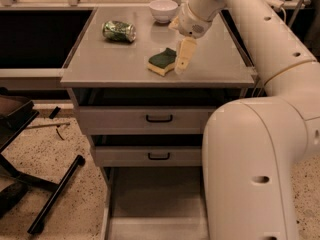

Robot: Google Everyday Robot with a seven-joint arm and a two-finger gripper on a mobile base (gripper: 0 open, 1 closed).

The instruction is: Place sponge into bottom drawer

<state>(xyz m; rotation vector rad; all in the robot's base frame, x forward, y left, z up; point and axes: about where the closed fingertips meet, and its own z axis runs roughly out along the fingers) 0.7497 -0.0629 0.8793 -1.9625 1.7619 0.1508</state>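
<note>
At the lower left of the frame, a black chair base (52,196) stands on the speckled floor. Right of it is a grey cabinet whose flat top (100,66) fills the upper middle. A crushed green can (119,31) lies on its side towards the top's back left. A white bowl (163,10) sits upright at the back edge, well apart from the can.

The sponge (162,61) lies flat near the front of the top, green side up over its yellow base. The gripper (180,70) points down with its tip at the sponge's right edge, touching it or just beside it. It shows as two cream fingers well apart, so I can tell that it is spread. It holds nothing.

Below, two drawers with black handles (159,118) are shut. The bottom drawer (155,204) is pulled out at the bottom centre, its floor bare. The white arm (260,149) fills the right side.
</note>
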